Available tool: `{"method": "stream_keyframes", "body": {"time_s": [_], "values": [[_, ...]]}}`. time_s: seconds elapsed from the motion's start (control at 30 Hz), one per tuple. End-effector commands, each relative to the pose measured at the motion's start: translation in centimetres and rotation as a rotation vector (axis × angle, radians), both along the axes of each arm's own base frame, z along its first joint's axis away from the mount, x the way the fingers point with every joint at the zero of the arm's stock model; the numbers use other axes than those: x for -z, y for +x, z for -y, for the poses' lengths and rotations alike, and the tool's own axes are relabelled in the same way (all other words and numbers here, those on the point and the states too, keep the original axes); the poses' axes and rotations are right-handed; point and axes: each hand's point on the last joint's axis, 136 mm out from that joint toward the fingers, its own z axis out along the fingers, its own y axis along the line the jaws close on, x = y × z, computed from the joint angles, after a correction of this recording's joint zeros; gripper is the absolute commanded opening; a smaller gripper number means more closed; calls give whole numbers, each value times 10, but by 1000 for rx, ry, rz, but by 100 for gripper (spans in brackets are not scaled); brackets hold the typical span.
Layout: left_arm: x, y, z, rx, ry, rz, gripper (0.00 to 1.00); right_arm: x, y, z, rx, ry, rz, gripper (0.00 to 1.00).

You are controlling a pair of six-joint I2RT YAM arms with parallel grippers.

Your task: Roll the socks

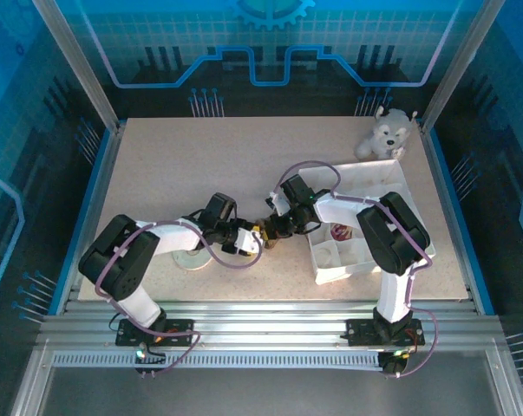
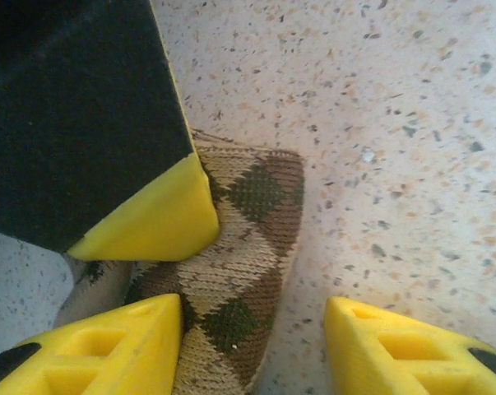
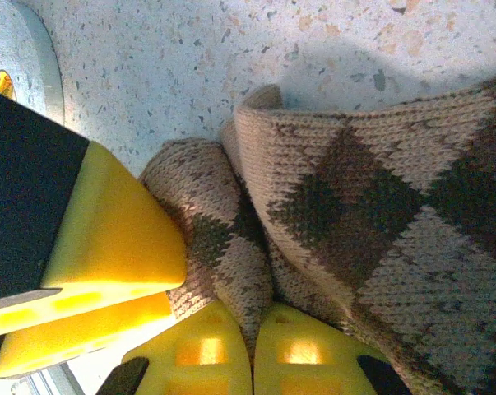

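The brown-and-tan argyle sock (image 1: 266,236) lies bunched on the table between both grippers. In the right wrist view a fold of this sock (image 3: 354,189) is pinched between the fingers of my right gripper (image 3: 254,355), which is shut on it. In the left wrist view the sock (image 2: 239,271) runs between the jaws of my open left gripper (image 2: 256,350), against the left fingertip (image 2: 116,346), with bare table up to the right one. The right gripper's yellow fingertip (image 2: 153,218) presses on the sock just above. A paler bit of fabric (image 2: 91,290) peeks out beside it; I cannot tell what it is.
A white compartment tray (image 1: 378,173) stands right of the grippers, with a small red-and-white item (image 1: 341,231) in one section. A grey-white plush dog (image 1: 388,133) sits at the back right. A pale round disc (image 1: 192,258) lies under the left arm.
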Motion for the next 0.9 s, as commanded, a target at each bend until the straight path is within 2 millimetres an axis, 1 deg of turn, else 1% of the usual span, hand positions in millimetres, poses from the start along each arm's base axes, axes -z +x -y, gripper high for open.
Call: {"method": "stream_keyframes", "body": {"time_s": [0.0, 0.1, 0.17, 0.23, 0.37, 0.5, 0.53, 0.63, 0.73, 0.8, 0.87], "values": [[3, 20, 3, 5, 34, 86, 48, 52, -30, 41, 11, -212, -144, 0], [9, 25, 2, -4, 55, 107, 48, 51, -30, 41, 4, -209, -147, 0], [16, 28, 0, -14, 83, 123, 47, 50, -31, 40, -1, -201, -150, 0], [20, 30, -1, -22, 91, 132, 45, 49, -30, 38, -5, -193, -152, 0], [25, 26, 0, -23, 110, 102, 30, 46, -30, 33, -19, -168, -159, 0], [30, 17, -6, -33, 155, 52, 6, 39, -27, 28, -28, -141, -142, 0], [30, 14, -8, -41, 167, 32, 1, 35, -24, 26, -32, -126, -126, 0], [27, 3, -16, -79, 211, -44, 0, 14, -10, 18, -43, -73, -45, 16], [23, -9, -26, -140, 260, -131, 0, -18, 7, 7, -56, -1, 81, 30], [19, -18, -31, -163, 276, -181, 0, -38, 18, 4, -52, 34, 173, 35], [15, -29, -35, -165, 292, -231, 0, -53, 24, 4, -45, 58, 254, 37]]}}
